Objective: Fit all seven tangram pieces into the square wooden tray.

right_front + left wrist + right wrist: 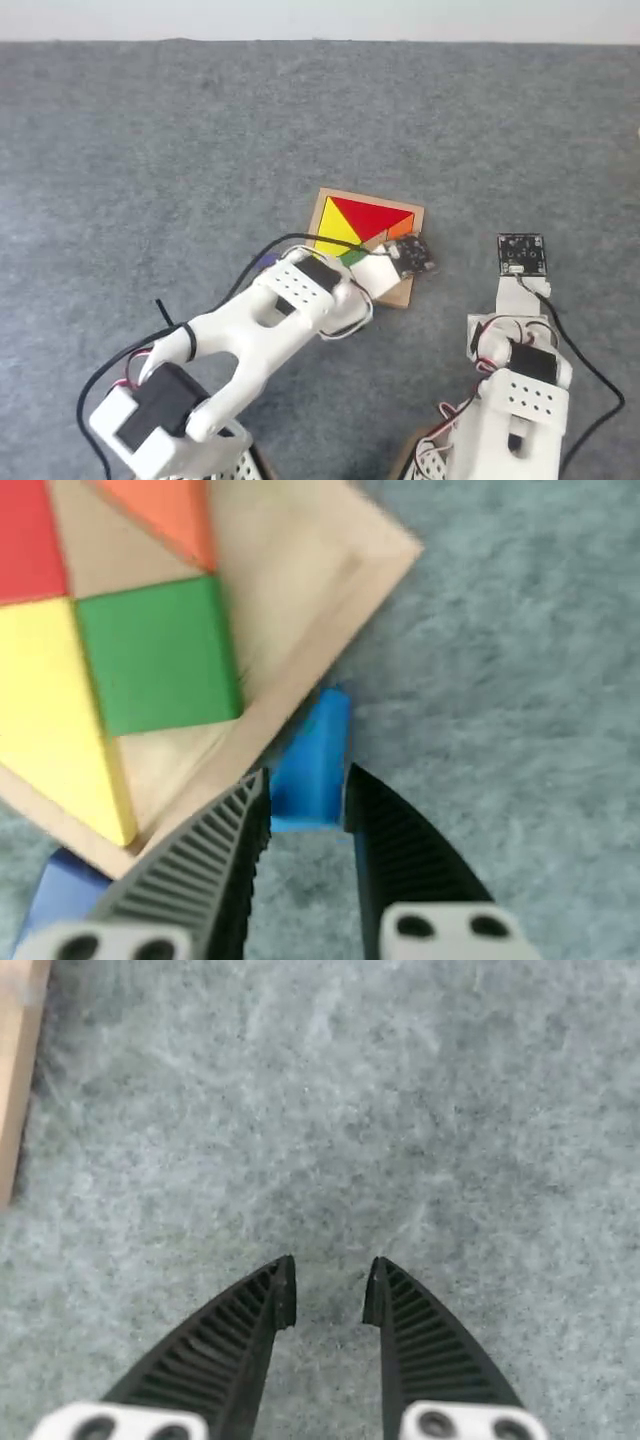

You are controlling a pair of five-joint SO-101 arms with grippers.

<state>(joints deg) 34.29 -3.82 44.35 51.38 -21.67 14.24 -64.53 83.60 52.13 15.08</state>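
Note:
The square wooden tray (412, 213) lies mid-table and holds red (372, 216), yellow (335, 232), green (160, 655) and orange (175, 510) pieces. My left gripper (305, 780) hovers just outside the tray's near edge (300, 680). It is partly open around a small blue piece (312, 755) that rests against that edge on the carpet. A second blue piece (60, 895) lies by the tray's corner. My right gripper (328, 1290) is open over bare carpet to the right of the tray, with nothing between its fingers.
Grey carpet covers the whole table. The left arm (270, 310) stretches over the tray's near corner, and its cable loops beside it. The right arm (520, 380) stands apart at the right. A strip of the tray's edge (15, 1060) shows in the right wrist view.

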